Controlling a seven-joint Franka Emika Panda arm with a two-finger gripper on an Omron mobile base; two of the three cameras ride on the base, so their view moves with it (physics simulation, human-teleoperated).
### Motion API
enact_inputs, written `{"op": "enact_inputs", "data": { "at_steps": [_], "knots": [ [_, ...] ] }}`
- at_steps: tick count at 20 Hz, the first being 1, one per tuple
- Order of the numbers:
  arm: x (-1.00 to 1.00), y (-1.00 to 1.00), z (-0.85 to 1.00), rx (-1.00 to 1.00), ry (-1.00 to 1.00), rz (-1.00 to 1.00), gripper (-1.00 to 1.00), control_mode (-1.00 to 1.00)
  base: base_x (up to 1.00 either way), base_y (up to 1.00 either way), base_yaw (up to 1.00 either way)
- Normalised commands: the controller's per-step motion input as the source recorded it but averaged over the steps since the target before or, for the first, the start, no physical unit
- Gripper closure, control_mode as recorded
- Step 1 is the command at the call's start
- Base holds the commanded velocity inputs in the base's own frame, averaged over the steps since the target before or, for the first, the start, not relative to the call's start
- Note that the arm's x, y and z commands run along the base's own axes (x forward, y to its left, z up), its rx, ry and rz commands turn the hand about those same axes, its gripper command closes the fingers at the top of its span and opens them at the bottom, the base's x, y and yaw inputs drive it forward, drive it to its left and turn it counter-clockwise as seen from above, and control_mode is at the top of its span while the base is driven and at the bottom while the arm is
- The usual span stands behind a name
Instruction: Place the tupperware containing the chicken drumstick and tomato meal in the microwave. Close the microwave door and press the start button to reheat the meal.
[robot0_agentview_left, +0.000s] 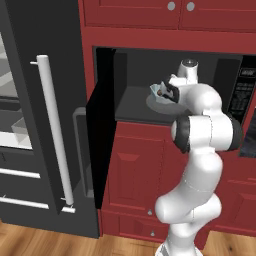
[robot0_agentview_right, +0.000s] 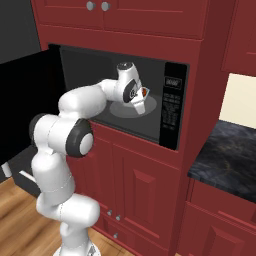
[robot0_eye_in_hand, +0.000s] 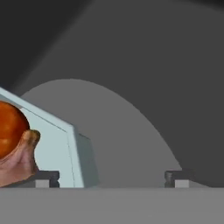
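Observation:
The microwave (robot0_agentview_left: 135, 70) stands open, its black door (robot0_agentview_left: 102, 145) swung out to the left and seen nearly edge-on. My arm reaches into the cavity. The pale-blue tupperware (robot0_agentview_left: 159, 91) is tilted over the round grey turntable (robot0_agentview_left: 150, 103), at my gripper (robot0_agentview_left: 169, 93). In the hand view the gripper (robot0_eye_in_hand: 113, 178) is open, its tips far apart, and the tupperware (robot0_eye_in_hand: 57, 144) has its corner wall between them, close to the left fingertip (robot0_eye_in_hand: 47, 178). Inside it lie the red-orange tomato (robot0_eye_in_hand: 8, 129) and the brown chicken drumstick (robot0_eye_in_hand: 19, 162). I cannot tell whether the tupperware rests on the turntable (robot0_eye_in_hand: 122, 135).
The button panel (robot0_agentview_right: 171, 107) is on the microwave's right side. A tall dark door with a long white handle (robot0_agentview_left: 52, 130) stands just left of the open microwave door. Red cabinets (robot0_agentview_right: 140, 185) lie below, and a dark stone counter (robot0_agentview_right: 225, 150) is to the right.

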Motion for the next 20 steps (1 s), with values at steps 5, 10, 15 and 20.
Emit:
{"op": "enact_inputs", "data": {
  "at_steps": [5, 10, 15, 20],
  "knots": [
    [-1.0, 0.01, 0.21, -0.01, -0.11, 0.01, -1.0, -1.0, 0.0, 0.0, 0.0],
    [-1.0, 0.34, 0.19, -0.1, -0.12, 0.11, -1.0, -1.0, 0.0, 0.0, 0.0],
    [-1.0, 0.66, 0.42, -0.27, -0.13, 0.26, -1.0, -1.0, 0.0, 0.0, 0.0],
    [-1.0, 0.4, 0.82, -0.23, -0.06, 0.35, -1.0, -1.0, 0.0, 0.0, 0.0]
  ]
}}
